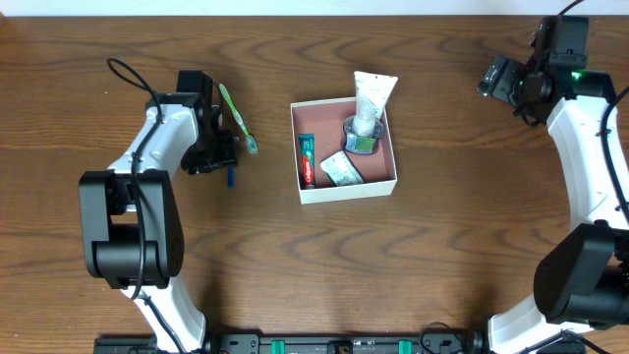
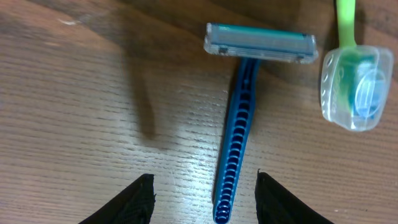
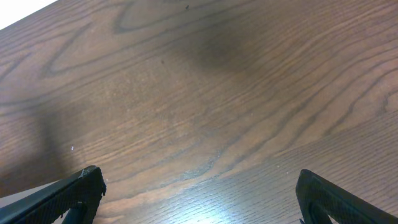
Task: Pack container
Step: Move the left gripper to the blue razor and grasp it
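Note:
The container (image 1: 306,187), a shallow white box with a pink-brown inside, sits mid-table and holds a white tube (image 1: 371,100), a red and green toothpaste (image 1: 307,159), a small packet (image 1: 341,170) and a round item (image 1: 360,142). A blue razor (image 2: 239,127) lies on the table between my open left gripper's (image 2: 205,193) fingers; in the overhead view only its handle end (image 1: 230,178) shows. A green toothbrush (image 1: 236,117) with a clear head cap (image 2: 356,87) lies beside it. My right gripper (image 3: 199,190) is open and empty over bare table at the far right.
The wooden table (image 1: 442,265) bears the objects. The left arm (image 1: 162,138) reaches in from the left, the right arm (image 1: 580,128) stands along the right edge.

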Available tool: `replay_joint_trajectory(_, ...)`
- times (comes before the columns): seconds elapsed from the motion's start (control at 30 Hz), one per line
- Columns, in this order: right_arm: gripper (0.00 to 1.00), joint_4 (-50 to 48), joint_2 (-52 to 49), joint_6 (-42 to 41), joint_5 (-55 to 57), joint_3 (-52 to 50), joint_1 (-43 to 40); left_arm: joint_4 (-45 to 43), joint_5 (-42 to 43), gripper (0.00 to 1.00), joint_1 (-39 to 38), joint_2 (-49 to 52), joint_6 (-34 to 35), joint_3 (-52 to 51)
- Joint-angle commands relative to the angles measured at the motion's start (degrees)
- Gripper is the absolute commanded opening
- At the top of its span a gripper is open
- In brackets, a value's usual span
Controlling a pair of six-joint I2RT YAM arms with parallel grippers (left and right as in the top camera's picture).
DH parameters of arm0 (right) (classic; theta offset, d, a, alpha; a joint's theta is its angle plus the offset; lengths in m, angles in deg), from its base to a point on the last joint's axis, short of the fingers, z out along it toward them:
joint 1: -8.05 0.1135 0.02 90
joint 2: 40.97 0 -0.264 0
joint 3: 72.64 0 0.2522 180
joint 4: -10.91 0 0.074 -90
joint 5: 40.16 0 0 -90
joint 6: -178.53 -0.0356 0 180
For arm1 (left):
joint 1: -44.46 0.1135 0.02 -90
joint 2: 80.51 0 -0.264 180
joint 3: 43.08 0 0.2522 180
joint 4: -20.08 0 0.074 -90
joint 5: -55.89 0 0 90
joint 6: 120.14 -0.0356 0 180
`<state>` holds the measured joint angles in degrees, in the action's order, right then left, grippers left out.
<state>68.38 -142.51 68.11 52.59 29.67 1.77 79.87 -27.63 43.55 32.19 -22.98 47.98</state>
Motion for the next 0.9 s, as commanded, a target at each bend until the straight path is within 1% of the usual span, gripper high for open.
replay_joint_trajectory(0.0,0.99,0.0,0.2,-0.8,0.0,0.5,0.3,-0.1,0.1,0.53,-0.6,0.0,-1.3,-0.7)
replay_joint_trajectory(0.3,0.99,0.0,0.2,-0.8,0.0,0.5,0.3,-0.5,0.2,0.53,-0.6,4.9,-1.4,-0.7)
replay_joint_trajectory(0.5,0.99,0.0,0.2,-0.8,0.0,0.5,0.3,-0.9,0.2,0.52,-0.6,6.4,-1.3,-0.7)
replay_joint_trajectory(0.53,0.99,0.0,0.2,-0.8,0.0,0.5,0.3,-1.0,0.2,0.49,-0.6,6.5,-1.3,-0.7)
replay_joint_trajectory(0.67,0.99,0.0,0.2,-0.8,0.0,0.5,0.3,-0.9,0.2,0.25,-0.6,6.5,-1.4,-0.7)
replay_joint_trajectory(0.77,0.99,0.0,0.2,-0.7,0.0,0.5,0.3,-0.7,0.2,0.15,-0.6,6.5,-1.4,-0.7)
replay_joint_trajectory(0.87,0.99,0.0,0.2,-0.7,0.0,0.5,0.3,-0.4,0.2,0.11,-0.6,6.5,-1.4,-0.7)
